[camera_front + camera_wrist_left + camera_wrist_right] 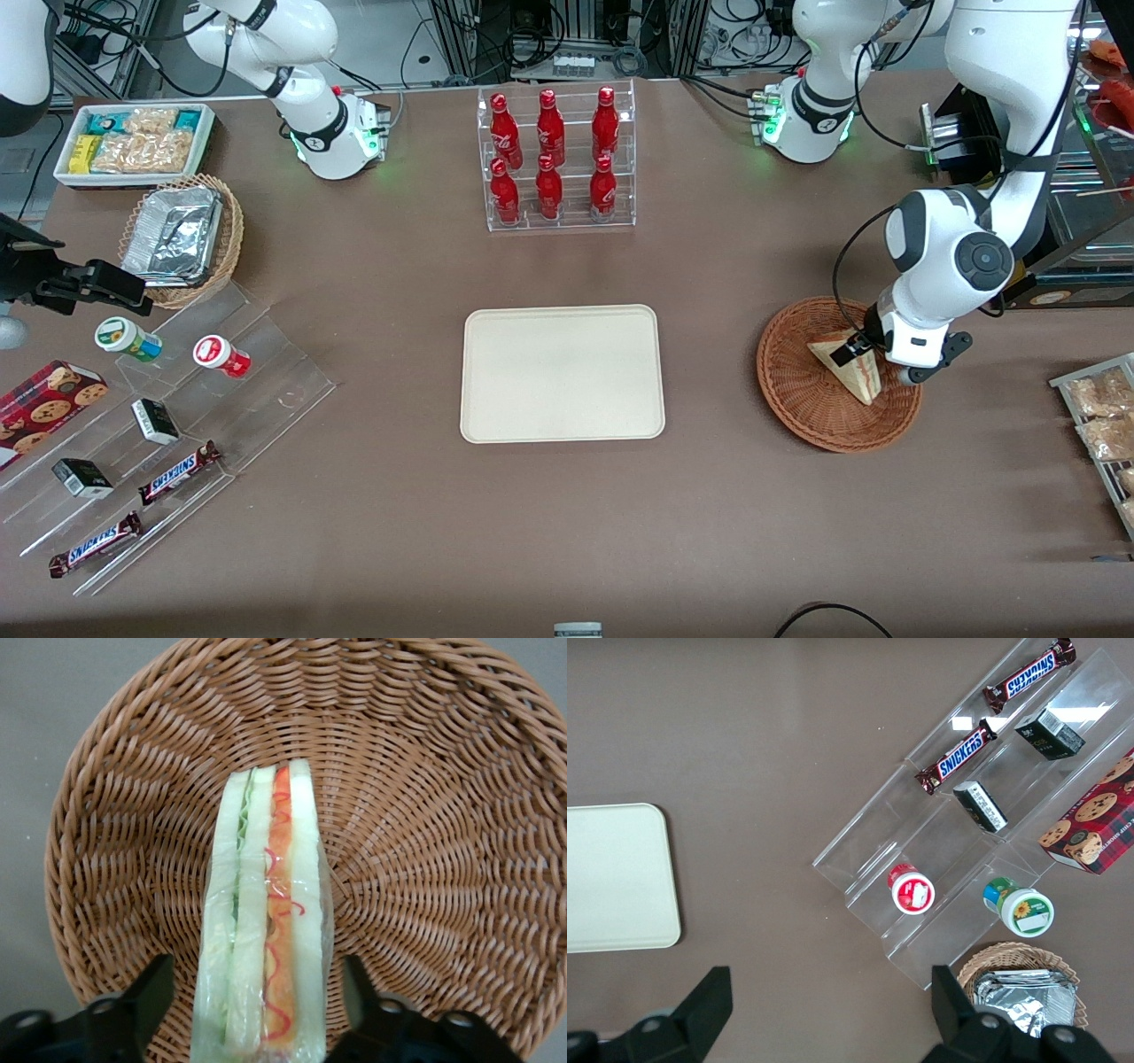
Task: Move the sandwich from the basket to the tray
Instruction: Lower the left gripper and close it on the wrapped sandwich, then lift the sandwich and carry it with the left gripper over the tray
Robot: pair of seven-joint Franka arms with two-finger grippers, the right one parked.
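Snack bin [133, 142]: sitting at the parked arm's end of the table, farthest from the front camera.
Foil basket [182, 239]: lying just nearer the camera than the bin, holding foil containers.
Acrylic steps [159, 434]: carrying two cups [128, 338], small boxes and Snickers bars [177, 472]; a cookie box [44, 408] is lying beside them.
Bottle rack [556, 159]: standing mid-table, holding six red bottles.
Tray [562, 372]: lying flat at the table's centre, nearer the camera than the rack, carrying nothing.
Basket [797, 390]: sitting toward the working arm's end, well apart from the tray.
Sandwich [266, 930]: standing on edge inside the basket, wrapped in clear film, red and green filling showing between the bread layers.
Gripper [261, 1010]: hanging low in the basket, its fingers [142, 1001] spread wide and straddling the sandwich, one on each side, each showing a small gap to the wrap.
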